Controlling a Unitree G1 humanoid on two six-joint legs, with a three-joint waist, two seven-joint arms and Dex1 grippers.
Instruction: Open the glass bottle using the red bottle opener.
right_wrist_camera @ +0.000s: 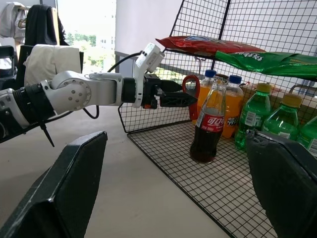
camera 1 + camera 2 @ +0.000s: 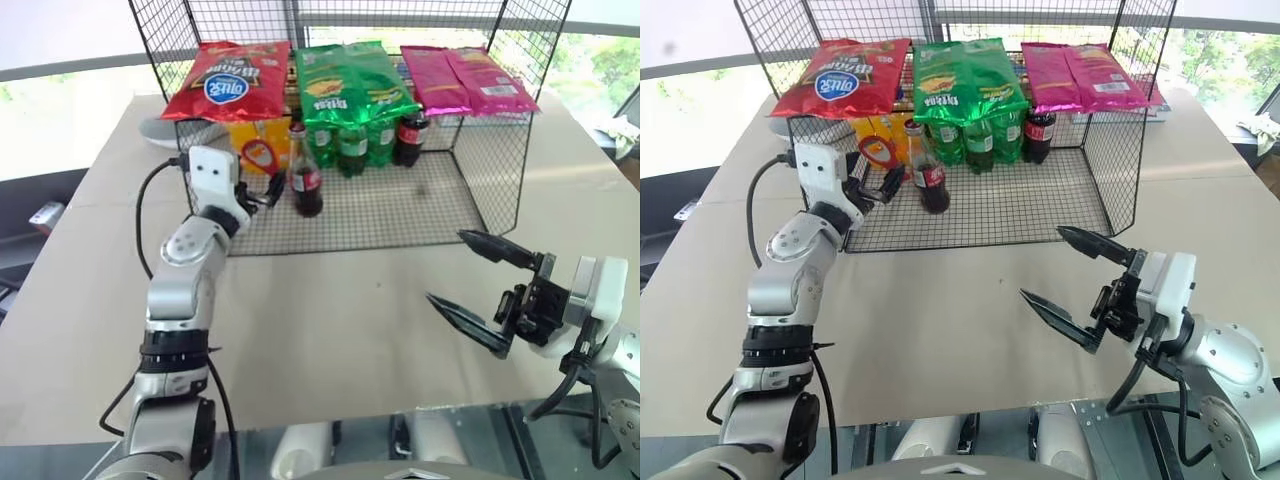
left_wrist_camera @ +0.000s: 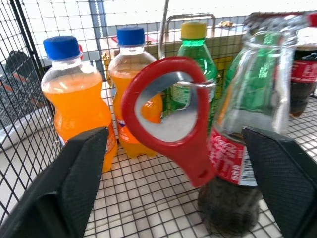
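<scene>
The glass bottle with dark liquid and a red label stands on the wire rack's lower shelf. Just left of it is the red bottle opener, ring end up. What holds it there I cannot tell. My left gripper reaches into the rack at the opener. In the left wrist view its fingers stand wide on either side of the red bottle opener, apart from it, with the glass bottle beside the far finger. My right gripper hovers open over the table's front right, empty.
The black wire rack carries chip bags on top. Behind the glass bottle stand orange soda bottles, green bottles and a dark cola bottle. Bare beige table lies in front of the rack.
</scene>
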